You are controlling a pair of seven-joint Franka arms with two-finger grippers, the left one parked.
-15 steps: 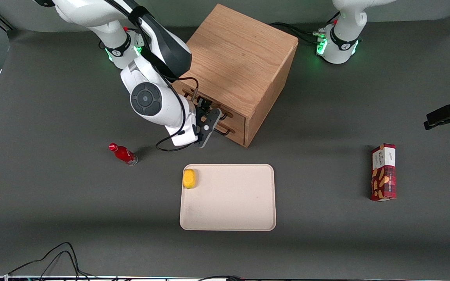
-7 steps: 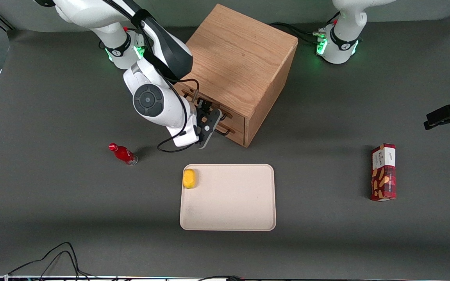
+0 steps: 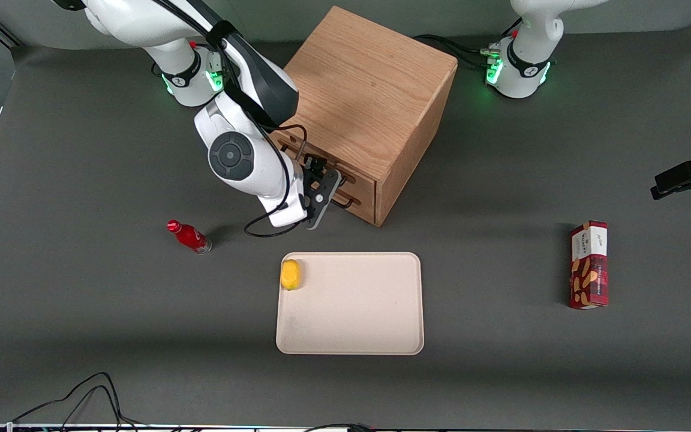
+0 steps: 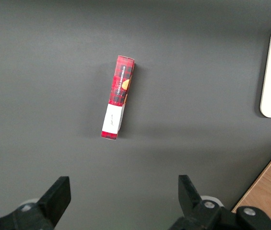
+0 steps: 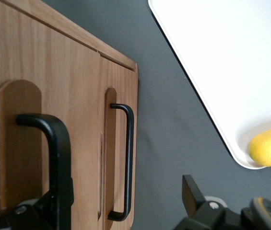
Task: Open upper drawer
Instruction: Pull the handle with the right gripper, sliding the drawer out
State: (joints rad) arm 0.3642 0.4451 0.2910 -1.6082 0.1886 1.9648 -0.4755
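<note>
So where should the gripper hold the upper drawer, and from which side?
Take the upper drawer by the straight middle of its black wire handle, coming straight at the drawer front. The bar stands clear of the wood over a recess, leaving room for a finger. The open gripper hangs just in front.

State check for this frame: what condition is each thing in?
Upper drawer: shut, flush with the cabinet front.
Lower drawer: shut.
Gripper: open, in front of the drawers at the upper drawer's handle, with one finger beside that handle.
Red bottle: standing on the table, capped.
Lemon: resting in a corner of the tray.
Cookie box: lying down, closed.
</note>
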